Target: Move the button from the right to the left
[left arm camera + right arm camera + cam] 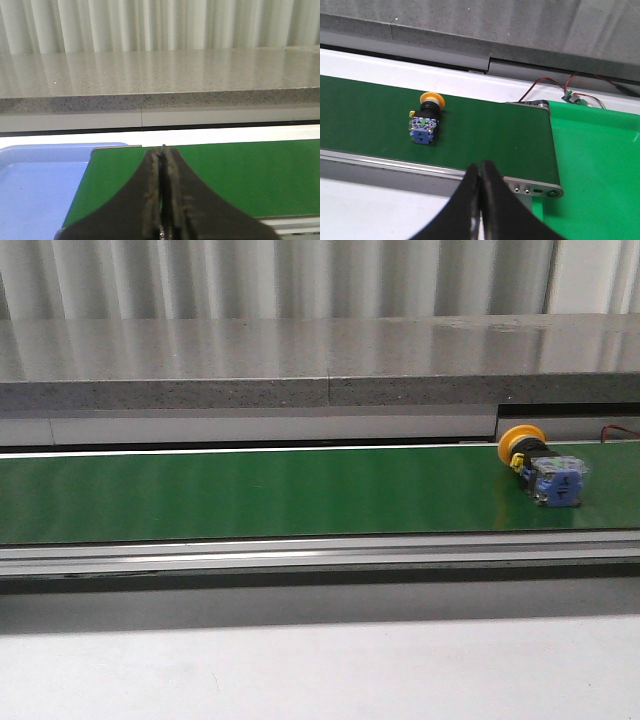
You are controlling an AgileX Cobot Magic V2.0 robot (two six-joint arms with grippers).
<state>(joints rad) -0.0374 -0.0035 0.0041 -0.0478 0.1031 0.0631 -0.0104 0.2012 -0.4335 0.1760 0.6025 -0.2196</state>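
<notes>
While both tools hang clear of the green belt (250, 490), each has its fingers pressed together on nothing. The right gripper (480, 167) sits over the belt's near rail, and the button (425, 121) lies on its side ahead of it and off to one side, well apart, orange cap toward the far edge. Bare belt surrounds the button on every side. Beyond the belt's end roller lies a green tray (600, 165). The left gripper (161, 152) points across the belt's other end, beside a blue tray (35, 185).
</notes>
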